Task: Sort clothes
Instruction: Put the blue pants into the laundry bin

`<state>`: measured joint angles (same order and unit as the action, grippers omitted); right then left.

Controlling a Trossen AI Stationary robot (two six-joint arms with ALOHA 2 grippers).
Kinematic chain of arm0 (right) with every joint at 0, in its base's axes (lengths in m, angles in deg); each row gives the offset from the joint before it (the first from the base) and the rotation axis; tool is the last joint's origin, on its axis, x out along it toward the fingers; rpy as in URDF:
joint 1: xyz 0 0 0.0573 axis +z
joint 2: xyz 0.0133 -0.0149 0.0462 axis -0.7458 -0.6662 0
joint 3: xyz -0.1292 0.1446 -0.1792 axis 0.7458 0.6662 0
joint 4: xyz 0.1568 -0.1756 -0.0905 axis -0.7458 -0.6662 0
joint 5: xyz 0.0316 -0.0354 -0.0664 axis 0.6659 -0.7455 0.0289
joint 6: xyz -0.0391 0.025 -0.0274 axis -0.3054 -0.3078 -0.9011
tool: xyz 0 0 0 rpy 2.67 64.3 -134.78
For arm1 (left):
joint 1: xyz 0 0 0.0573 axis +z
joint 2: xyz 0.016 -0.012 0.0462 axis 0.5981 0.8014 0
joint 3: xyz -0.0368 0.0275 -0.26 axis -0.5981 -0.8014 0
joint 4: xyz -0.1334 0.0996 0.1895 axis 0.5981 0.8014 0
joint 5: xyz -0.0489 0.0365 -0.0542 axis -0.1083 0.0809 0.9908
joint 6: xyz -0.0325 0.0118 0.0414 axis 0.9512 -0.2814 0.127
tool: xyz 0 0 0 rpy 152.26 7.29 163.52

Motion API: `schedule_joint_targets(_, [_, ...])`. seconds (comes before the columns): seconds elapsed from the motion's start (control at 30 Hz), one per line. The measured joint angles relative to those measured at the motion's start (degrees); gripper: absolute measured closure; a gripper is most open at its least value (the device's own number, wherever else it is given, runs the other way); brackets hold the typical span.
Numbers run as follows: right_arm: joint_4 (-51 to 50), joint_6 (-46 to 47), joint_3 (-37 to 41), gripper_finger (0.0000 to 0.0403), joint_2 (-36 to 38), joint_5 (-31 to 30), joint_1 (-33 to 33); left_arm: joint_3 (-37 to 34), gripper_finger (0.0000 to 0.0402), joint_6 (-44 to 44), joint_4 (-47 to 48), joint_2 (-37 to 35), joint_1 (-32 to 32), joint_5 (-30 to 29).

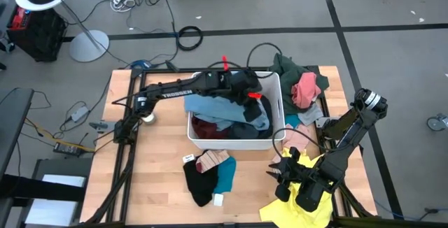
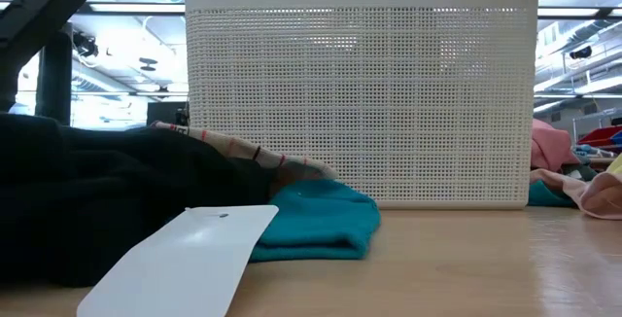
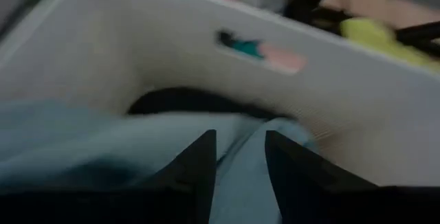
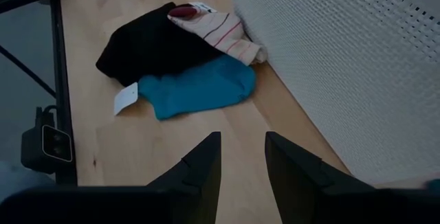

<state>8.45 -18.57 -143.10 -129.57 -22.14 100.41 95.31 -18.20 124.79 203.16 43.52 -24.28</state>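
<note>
The left arm reaches across the table into the white mesh bin [image 1: 276, 109], and the left gripper [image 1: 253, 96] sits low over the heap inside it. In the left wrist view its fingers [image 3: 201, 165] stand a little apart with light blue cloth [image 3: 103, 148] showing between them; whether they grip it I cannot tell. The bin holds that light blue garment [image 1: 217, 107] on top, a maroon piece [image 1: 206, 128] beneath, and something black toward the far side.

On the table in front of the bin lies a small cluster: a black garment [image 1: 198, 181], a striped pink-and-cream piece [image 1: 212, 161] touching the bin's wall, and a teal garment [image 1: 226, 177] just beside it, with a white tag [image 4: 126, 99] at the black one's edge.

Right of the bin, a dark green garment [image 1: 288, 67] and a pink garment [image 1: 305, 89] lie against the table's far corner.

The right gripper [image 1: 287, 174] hovers near the front right corner, fingers [image 4: 203, 162] spread and pinching nothing, above bare wood. A yellow garment [image 1: 287, 207] lies under that arm at the table's front edge
</note>
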Motion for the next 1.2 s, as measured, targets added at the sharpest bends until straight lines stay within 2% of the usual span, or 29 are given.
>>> schedule_joint_targets(0.07, [-0.04, -0.02, 0.0, 0.0289, 0.0, 0.0, 0.0, 2.2, 0.027, -0.37, 4.4, -0.09, -0.02, -3.33])
schedule_joint_targets(0.17, [-0.14, 0.0, 0.0, 0.0289, 0.0, 0.0, 0.0, 0.27, 0.027, -1.62, 5.9, -3.1, -0.02, -4.75])
schedule_joint_targets(0.53, [-0.59, 0.03, 0.0, 0.0289, 0.0, 0.0, 0.0, -0.9, 0.027, -3.88, 9.97, -12.09, -2.2, -4.94])
schedule_joint_targets(0.9, [-0.69, 0.07, 0.0, 0.0289, 0.0, 0.0, 0.0, -1.19, 0.027, -4.61, 17.74, -15.67, -6.95, -6.68])
schedule_joint_targets(1.03, [-0.69, 0.07, 0.0, 0.0289, 0.0, 0.02, 0.0, -6.75, 0.027, -4.29, 17.53, -18.86, -9.29, -6.92])
schedule_joint_targets(1.2, [-0.63, 0.11, 0.0, 0.0289, 0.0, 0.46, -0.02, -22.22, 0.027, -1.14, 12.9, -28.55, -11.5, -10.06])
